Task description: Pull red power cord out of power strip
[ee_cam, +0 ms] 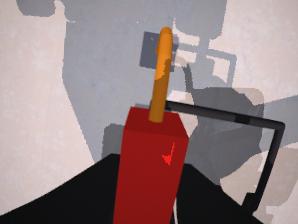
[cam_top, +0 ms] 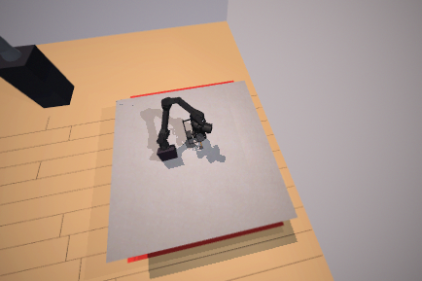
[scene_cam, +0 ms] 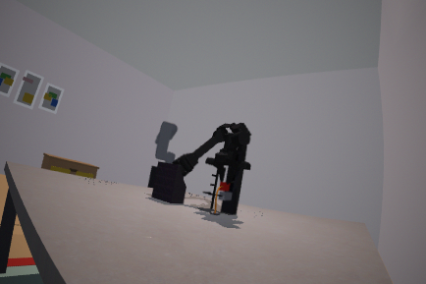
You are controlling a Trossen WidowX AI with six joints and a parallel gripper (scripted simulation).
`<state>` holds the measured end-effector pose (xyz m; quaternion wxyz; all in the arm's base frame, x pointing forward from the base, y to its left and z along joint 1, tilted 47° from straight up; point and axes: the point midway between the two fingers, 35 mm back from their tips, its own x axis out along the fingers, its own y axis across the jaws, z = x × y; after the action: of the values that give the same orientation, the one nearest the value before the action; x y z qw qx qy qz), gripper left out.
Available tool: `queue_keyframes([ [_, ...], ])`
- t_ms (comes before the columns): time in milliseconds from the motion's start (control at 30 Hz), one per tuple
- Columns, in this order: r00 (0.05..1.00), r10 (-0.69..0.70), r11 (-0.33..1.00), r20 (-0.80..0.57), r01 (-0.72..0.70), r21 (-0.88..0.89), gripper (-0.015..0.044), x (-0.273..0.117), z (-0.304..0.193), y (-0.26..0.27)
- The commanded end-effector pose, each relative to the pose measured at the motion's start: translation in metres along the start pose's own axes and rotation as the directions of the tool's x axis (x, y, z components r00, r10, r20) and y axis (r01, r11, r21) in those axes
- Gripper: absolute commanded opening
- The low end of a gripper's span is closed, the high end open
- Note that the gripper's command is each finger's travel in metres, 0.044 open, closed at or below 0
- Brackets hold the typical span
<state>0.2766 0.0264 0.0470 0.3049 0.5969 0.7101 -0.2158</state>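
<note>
My gripper is clamped on the red plug [ee_cam: 148,168], held above the table [ee_cam: 40,116]. Its orange cord [ee_cam: 161,72] extends toward twelve o'clock.

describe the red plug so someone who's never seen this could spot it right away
Start at the large grey table top and find the black jointed robot arm on it. Follow the arm down to its gripper: clamped between the black fingers sits a red box-shaped plug. It is the only bright red block there, with an orange cord running from its end.
</note>
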Motion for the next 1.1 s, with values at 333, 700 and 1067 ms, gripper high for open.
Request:
queue_keyframes([
  [333, 1.0, -0.002, 1.0, 0.0, 0.002, 0.003, 0.0, -0.001, 0.004, 0.0],
  [700, 1.0, -0.001, 1.0, 0.002, 0.001, 0.004, 0.0, -0.002, 0.022, 0.002],
  [1067, 1.0, -0.001, 1.0, 0.003, 0.001, 0.005, 0.0, -0.004, 0.039, 0.002],
])
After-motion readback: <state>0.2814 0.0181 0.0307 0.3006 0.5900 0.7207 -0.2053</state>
